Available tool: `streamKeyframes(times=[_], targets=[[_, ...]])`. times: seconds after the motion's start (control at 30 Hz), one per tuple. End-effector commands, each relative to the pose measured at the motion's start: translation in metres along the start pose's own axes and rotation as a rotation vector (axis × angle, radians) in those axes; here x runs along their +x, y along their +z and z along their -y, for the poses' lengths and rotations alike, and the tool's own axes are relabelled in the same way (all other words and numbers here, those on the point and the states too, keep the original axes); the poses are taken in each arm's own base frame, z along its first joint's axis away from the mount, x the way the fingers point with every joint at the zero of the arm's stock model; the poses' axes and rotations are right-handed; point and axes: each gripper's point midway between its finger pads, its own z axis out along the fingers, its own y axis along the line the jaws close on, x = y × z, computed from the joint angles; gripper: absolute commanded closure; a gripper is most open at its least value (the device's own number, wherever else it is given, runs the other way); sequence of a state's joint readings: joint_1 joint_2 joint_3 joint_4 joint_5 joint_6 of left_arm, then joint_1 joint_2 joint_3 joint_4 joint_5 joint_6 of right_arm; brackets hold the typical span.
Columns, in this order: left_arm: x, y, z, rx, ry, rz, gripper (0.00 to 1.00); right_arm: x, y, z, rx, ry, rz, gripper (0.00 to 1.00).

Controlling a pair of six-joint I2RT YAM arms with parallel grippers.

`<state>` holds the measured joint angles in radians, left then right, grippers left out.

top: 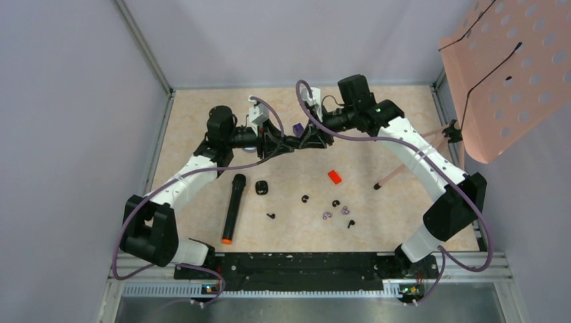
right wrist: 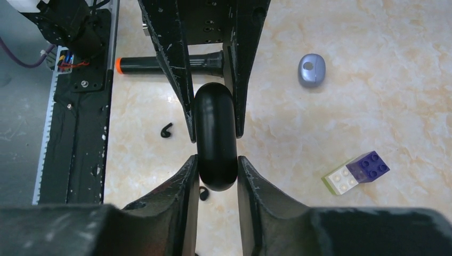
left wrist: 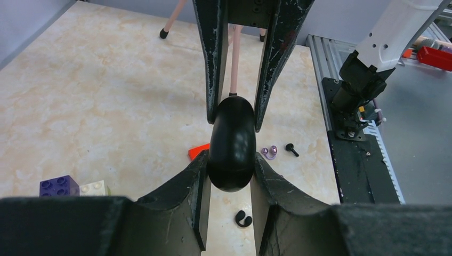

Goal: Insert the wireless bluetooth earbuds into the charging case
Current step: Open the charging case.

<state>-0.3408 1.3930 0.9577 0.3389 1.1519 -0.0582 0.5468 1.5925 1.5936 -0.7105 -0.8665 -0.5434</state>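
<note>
Left gripper and right gripper both clamp the charging case; likely step: opening it. Next: pull it open steadily; earbuds lie below the case

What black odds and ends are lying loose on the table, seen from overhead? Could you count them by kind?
Tiny black earbud pieces: 4
Chunkier black lump: 1
Black stick with an orange tip: 1
Total: 6
</note>
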Motion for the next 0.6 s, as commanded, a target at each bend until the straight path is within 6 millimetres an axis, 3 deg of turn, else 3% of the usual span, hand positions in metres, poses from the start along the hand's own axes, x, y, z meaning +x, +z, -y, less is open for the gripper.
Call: streamKeyframes(times=[0.0, 0.27, 0.57], targets=[[-0.002, -0.001, 0.002, 0.027, 0.067, 0.024, 1.00, -0.015, -0.003, 0.008, 0.039, 0.022, 0.028, 0.67], [0.000, -0.001, 0.009, 0.068, 0.141, 0.047, 1.00, -0.009, -0.001, 0.025, 0.071, 0.148, 0.045, 0.65], [0.002, 0.000, 0.008, 0.078, 0.163, 0.052, 1.00, -0.022, -0.013, 0.050, 0.110, 0.231, 0.105, 0.65]])
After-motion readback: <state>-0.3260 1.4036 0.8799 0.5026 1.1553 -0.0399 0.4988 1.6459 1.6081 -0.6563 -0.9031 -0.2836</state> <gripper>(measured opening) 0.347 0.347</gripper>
